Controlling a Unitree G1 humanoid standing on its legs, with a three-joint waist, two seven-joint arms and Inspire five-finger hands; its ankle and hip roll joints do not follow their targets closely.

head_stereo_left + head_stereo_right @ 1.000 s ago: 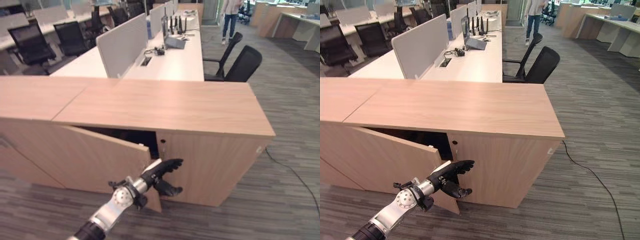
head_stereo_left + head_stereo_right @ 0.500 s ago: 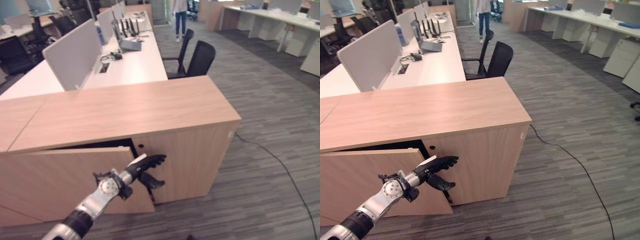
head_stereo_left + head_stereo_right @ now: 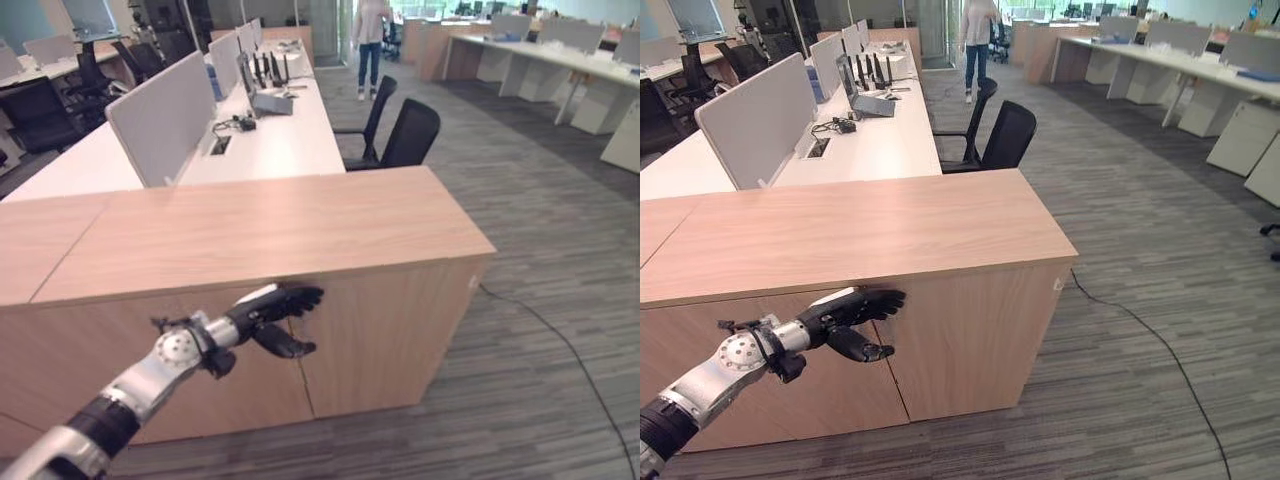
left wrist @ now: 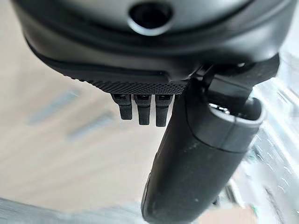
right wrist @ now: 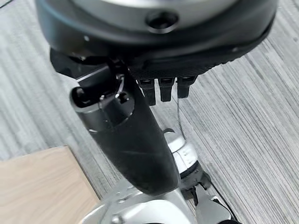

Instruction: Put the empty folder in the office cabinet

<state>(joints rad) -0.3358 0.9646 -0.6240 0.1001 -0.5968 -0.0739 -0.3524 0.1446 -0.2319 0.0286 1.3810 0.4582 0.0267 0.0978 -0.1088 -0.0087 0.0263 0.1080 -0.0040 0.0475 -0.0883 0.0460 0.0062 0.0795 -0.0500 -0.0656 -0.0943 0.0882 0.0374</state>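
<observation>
One door point(image 3: 200, 380) of the cabinet point(image 3: 400, 300) stood flush and shut, with the left hand point(image 3: 272, 312) flat against it, fingers straight, holding nothing. Right hand point(image 5: 135, 140) hung over the carpet point(image 5: 243, 130), fingers straight, empty. Behind were a table point(image 3: 290, 140) and a chair point(image 3: 410, 135).

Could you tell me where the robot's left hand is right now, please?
In the eye views, the left hand is at lower left, fingers straight against the cabinet door, below the cabinet top.

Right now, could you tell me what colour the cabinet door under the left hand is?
Light wood-grain tan cabinet door, clearest in the right eye view.
</observation>
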